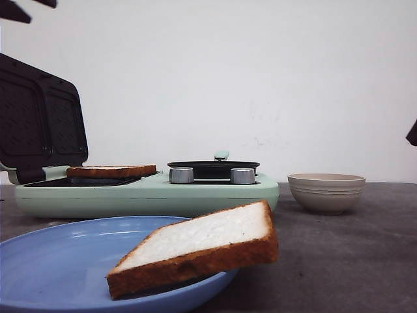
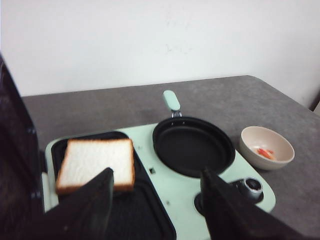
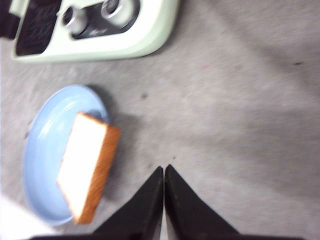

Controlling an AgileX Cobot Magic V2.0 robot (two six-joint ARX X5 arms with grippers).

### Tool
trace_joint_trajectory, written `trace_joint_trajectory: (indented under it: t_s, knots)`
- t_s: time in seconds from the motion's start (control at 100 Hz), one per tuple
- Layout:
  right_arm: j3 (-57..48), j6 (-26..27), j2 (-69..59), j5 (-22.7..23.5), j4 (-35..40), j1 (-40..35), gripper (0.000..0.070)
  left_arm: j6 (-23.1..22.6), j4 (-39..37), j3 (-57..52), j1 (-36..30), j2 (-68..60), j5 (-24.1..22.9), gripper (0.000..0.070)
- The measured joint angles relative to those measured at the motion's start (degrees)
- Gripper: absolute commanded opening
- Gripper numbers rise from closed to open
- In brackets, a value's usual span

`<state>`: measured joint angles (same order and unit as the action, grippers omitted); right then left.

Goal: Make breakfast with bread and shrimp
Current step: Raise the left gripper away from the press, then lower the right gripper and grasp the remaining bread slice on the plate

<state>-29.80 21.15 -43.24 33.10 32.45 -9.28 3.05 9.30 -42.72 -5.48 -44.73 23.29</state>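
Setting: grey table (image 1: pixel 365 261) against a plain white wall, with a mint-green breakfast maker (image 1: pixel 150 193) standing on it, lid up.
Bread, first slice: lying flat on the dark grill plate (image 2: pixel 140 220) of the maker (image 2: pixel 96 164), near its back edge.
Bread, second slice: propped on the rim of the blue plate (image 1: pixel 52 267), one corner overhanging the table (image 1: pixel 202 244).
Shrimp: something orange in the beige bowl (image 2: pixel 266 147), just beside the maker; too small to be sure.
Left gripper: fingers spread and empty, hovering over the grill plate (image 2: pixel 156 197).
Right gripper: fingers pressed together, holding nothing, above bare table near the plate (image 3: pixel 164 200).
Risk, tipping: the overhanging slice looks poorly balanced; a push rather than a clean pinch could slide it onto the table.
Risk, crushing: soft crumb may tear under a hard squeeze.
Risk, lid: the raised lid (image 1: pixel 40 117) stands close to the left arm's working space; a bump could drop it.
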Motion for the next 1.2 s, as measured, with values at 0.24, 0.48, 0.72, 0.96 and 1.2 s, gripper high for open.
trace_joint_trajectory:
  t_s: [0.24,0.48,0.72,0.96,1.2]
  knots:
    - [0.0,0.0,-4.9,1.4,0.0,-5.9,0.0260,0.8,4.9,2.9,0.1,5.3,-2.4,0.0273]
    - [0.0,0.6,-11.8,2.1,-3.7,-12.0,0.0373,0.8,8.6,3.1,0.0,5.0,-2.3,0.0347]
    - [0.0,3.6,-19.4,4.7,-10.8,-18.4,0.0434,0.8,11.0,3.1,0.0,5.0,-2.3,0.0366]
    - [0.0,6.9,-23.4,4.9,-16.0,-22.9,0.0434,0.5,11.6,3.1,0.0,5.0,-2.3,0.0366]
    - [0.0,8.2,-24.5,5.7,-18.2,-25.3,0.0433,0.3,11.5,3.1,0.0,5.0,-2.3,0.0366]
